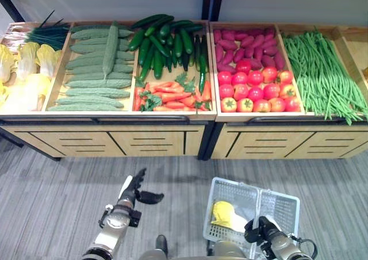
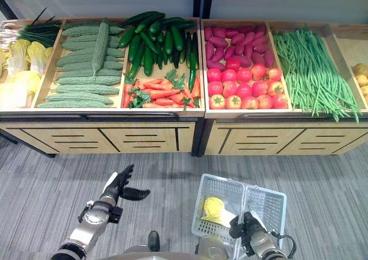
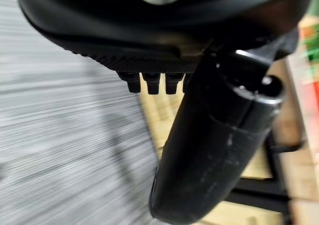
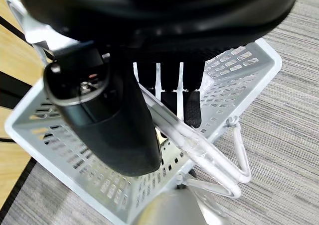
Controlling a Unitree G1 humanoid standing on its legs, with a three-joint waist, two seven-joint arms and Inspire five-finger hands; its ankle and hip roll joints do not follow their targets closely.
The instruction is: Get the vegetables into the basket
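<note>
two wooden stands (image 1: 115, 134) side by side against a pale wall, on grey carpet (image 1: 52, 202). one white basket (image 1: 280, 204) on the carpet in front of the right stand, with one yellow vegetable (image 1: 225, 213) inside. right hand (image 4: 169, 93) has its fingers curled round the basket's clear handle (image 4: 199, 145). left hand (image 1: 135, 189) hangs over the carpet, fingers straight, holding nothing. bins hold cabbages (image 1: 26, 70), ridged gourds (image 1: 92, 79), cucumbers (image 1: 164, 41), carrots (image 1: 169, 94), purple tubers (image 1: 247, 44), about fifteen tomatoes (image 1: 256, 90), green beans (image 1: 325, 73); other counts unclear. end bins are cut off at the view edges.
</note>
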